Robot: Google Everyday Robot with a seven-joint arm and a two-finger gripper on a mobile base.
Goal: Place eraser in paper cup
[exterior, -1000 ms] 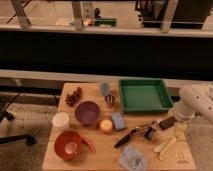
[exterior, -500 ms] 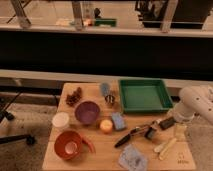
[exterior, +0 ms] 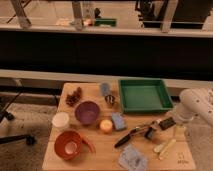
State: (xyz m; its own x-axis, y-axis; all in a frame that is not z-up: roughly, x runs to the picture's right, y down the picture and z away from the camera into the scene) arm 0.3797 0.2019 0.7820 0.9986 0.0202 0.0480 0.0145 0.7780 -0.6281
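Though its grip cannot be told, the pincer [exterior: 171,122] sits against the eraser [exterior: 165,123] at the table's [exterior: 102,155] right.

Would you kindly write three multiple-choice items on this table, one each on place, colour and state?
1. Where on the table is the hand? A. left edge B. right edge, just in front of the green tray C. middle
2. What colour is the bowl? A. purple B. white C. yellow
3. How does the paper cup stand? A. on its side B. upside down C. upright, mouth up
Key: 1B, it hangs by the tray's front right corner; 2A, its wall shows purple; 3C, its pale bottom shows inside.
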